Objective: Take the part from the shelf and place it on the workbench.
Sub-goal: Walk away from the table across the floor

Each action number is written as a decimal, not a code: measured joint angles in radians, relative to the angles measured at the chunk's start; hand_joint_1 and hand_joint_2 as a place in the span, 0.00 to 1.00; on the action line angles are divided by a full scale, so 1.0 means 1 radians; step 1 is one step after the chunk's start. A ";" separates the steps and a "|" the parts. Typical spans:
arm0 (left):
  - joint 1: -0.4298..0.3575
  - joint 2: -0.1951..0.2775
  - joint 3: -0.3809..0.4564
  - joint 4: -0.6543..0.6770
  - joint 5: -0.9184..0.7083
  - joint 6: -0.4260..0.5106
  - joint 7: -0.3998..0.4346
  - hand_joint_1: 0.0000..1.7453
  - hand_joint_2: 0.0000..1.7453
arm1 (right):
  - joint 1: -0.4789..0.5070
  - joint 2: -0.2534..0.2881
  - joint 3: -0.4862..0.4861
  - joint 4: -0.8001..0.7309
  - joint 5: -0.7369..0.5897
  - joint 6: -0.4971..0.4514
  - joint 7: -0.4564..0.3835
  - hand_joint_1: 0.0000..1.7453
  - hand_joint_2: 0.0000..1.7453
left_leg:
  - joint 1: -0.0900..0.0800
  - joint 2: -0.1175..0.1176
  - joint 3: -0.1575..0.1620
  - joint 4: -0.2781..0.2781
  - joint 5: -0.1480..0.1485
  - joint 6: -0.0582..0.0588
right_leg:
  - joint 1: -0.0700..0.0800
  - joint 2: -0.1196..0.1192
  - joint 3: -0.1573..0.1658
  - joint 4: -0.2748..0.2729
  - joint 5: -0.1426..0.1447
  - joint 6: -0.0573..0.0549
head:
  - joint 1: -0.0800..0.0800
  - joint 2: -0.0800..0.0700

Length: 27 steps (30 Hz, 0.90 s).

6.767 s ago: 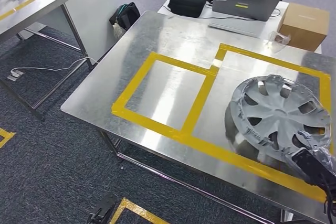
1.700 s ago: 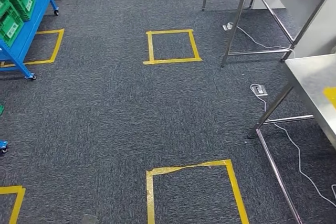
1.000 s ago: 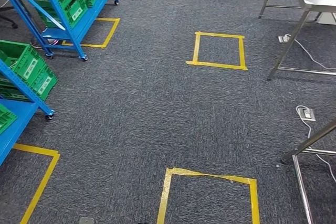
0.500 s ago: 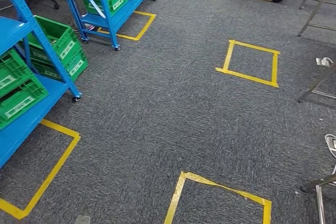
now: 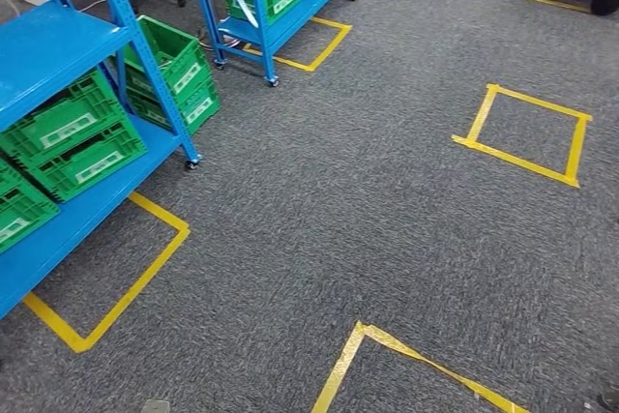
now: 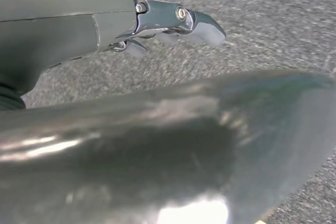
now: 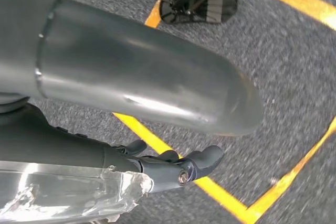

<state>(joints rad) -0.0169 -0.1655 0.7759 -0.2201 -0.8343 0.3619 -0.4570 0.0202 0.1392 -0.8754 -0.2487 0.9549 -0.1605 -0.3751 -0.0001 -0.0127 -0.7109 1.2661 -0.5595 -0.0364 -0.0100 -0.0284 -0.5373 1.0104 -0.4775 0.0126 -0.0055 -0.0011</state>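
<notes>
Blue metal shelf (image 5: 66, 55) stacked with green plastic crates (image 5: 70, 137) looms ahead over grey carpet (image 5: 350, 220); left hand (image 6: 174, 22) and right hand (image 7: 174, 166) hang empty, fingers loosely apart; no part sighted, as pickup and workbench placement are done

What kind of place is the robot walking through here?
Probably a workshop or small warehouse: blue shelves holding green crates, yellow tape squares marked on grey carpet.
</notes>
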 joint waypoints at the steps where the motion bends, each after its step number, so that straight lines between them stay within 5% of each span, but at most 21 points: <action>1: 0.001 0.000 0.000 0.000 0.000 0.000 0.000 0.00 0.00 | 0.000 0.000 0.000 0.000 0.000 0.000 0.000 0.00 0.00 | 0.001 0.002 -0.003 0.011 0.007 -0.001 | 0.000 -0.015 0.000 0.000 -0.001 0.000 | 0.000 0.000; 3: 0.003 0.000 0.000 0.000 0.000 -0.002 0.000 0.00 0.00 | -0.002 0.000 0.001 0.000 0.000 0.000 0.001 0.00 0.00 | 0.000 0.016 0.048 -0.079 0.066 0.002 | 0.000 -0.039 0.003 0.000 -0.004 0.002 | 0.000 0.000; 4: 0.002 0.000 0.000 0.000 0.000 -0.004 0.000 0.00 0.00 | -0.003 0.000 0.001 0.000 0.000 0.000 0.001 0.00 0.00 | -0.002 0.041 0.087 -0.152 0.093 0.005 | 0.001 -0.050 0.006 0.000 -0.008 0.006 | 0.000 0.000; 6: -0.003 0.000 0.001 0.000 0.000 -0.010 -0.002 0.00 0.00 | -0.003 0.000 0.001 0.000 0.000 0.000 0.002 0.00 0.00 | -0.009 0.079 0.142 -0.259 0.112 0.018 | 0.006 -0.073 0.010 -0.004 -0.020 0.018 | -0.001 0.000; 7: -0.005 0.000 0.001 0.000 0.000 -0.014 -0.004 0.00 0.00 | -0.003 0.000 0.001 0.000 0.001 0.001 0.002 0.00 0.00 | -0.011 0.083 0.151 -0.281 0.105 0.026 | 0.008 -0.084 0.018 -0.003 -0.020 0.025 | -0.001 0.000; 9: -0.003 0.000 0.001 0.000 0.000 -0.018 -0.008 0.00 0.00 | -0.006 0.000 0.001 0.000 0.000 0.002 0.003 0.00 0.00 | -0.008 0.055 0.160 -0.292 0.097 0.041 | 0.006 -0.095 0.033 0.000 -0.021 0.041 | 0.000 0.000; 12: 0.003 0.003 0.003 0.000 0.000 -0.022 -0.015 0.00 0.00 | -0.015 0.000 0.001 0.001 0.000 0.004 0.000 0.00 0.00 | -0.003 0.019 0.186 -0.294 0.094 0.062 | -0.002 -0.026 -0.004 0.092 -0.065 0.056 | 0.004 0.000; 14: 0.001 0.003 0.005 0.000 0.000 -0.024 -0.016 0.00 0.00 | -0.013 0.000 0.002 0.003 0.001 0.003 -0.001 0.00 0.00 | -0.003 -0.004 0.200 -0.294 0.085 0.069 | -0.004 0.017 -0.088 0.226 -0.117 0.060 | 0.006 0.000; 16: 0.002 0.003 0.008 0.000 -0.001 -0.025 -0.017 0.00 0.00 | -0.007 0.000 0.002 0.003 0.003 0.001 -0.002 0.00 0.00 | -0.002 -0.036 0.220 -0.294 0.070 0.069 | -0.004 0.026 -0.157 0.292 -0.143 0.064 | 0.010 0.000; 18: 0.006 0.003 0.012 0.000 -0.001 -0.027 -0.017 0.00 0.00 | -0.003 0.000 0.001 0.004 0.005 0.000 -0.003 0.00 0.00 | 0.002 -0.067 0.250 -0.294 0.048 0.064 | -0.007 0.034 -0.167 0.228 -0.109 0.068 | 0.012 0.000; 20: 0.007 0.003 0.014 0.000 -0.001 -0.029 -0.017 0.00 0.00 | 0.000 0.000 0.001 0.007 0.006 0.000 -0.004 0.00 0.00 | 0.005 -0.093 0.277 -0.290 0.020 0.055 | -0.015 0.067 -0.150 0.102 0.000 0.072 | 0.016 0.000; 22: 0.006 0.003 0.016 0.000 -0.002 -0.029 -0.018 0.00 0.00 | 0.000 0.000 0.001 0.011 0.007 0.000 -0.004 0.00 0.00 | 0.005 -0.113 0.300 -0.293 -0.005 0.044 | -0.017 0.089 -0.134 0.034 0.068 0.061 | 0.020 0.000; 24: 0.004 0.005 0.018 0.000 -0.002 -0.028 -0.020 0.00 0.00 | -0.007 0.000 0.001 0.013 0.008 -0.002 -0.006 0.00 0.00 | 0.006 -0.116 0.310 -0.285 -0.003 0.033 | -0.014 0.079 -0.112 0.026 0.060 0.039 | 0.019 0.000; 25: 0.003 0.006 0.018 0.000 -0.003 -0.028 -0.021 0.00 0.00 | -0.011 0.000 0.001 0.013 0.008 -0.002 -0.007 0.00 0.00 | 0.005 -0.099 0.299 -0.255 0.015 0.027 | -0.015 0.075 -0.098 0.023 0.056 0.030 | 0.016 0.000; 27: -0.003 0.007 0.019 0.000 -0.003 -0.027 -0.022 0.00 0.00 | -0.012 0.000 0.000 0.013 0.010 -0.005 -0.010 0.00 0.00 | 0.004 -0.042 0.223 -0.134 0.047 0.014 | -0.015 0.063 -0.067 0.016 0.042 0.017 | 0.009 0.000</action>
<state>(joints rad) -0.0194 -0.1586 0.7948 -0.2205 -0.8372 0.3347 -0.4790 0.0081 0.1391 -0.8750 -0.2358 0.9653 -0.1656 -0.3854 0.0035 -0.0543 -0.4880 1.1320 -0.5123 -0.0221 -0.0249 0.0344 -0.6047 1.0267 -0.4355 0.0292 0.0040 -0.0008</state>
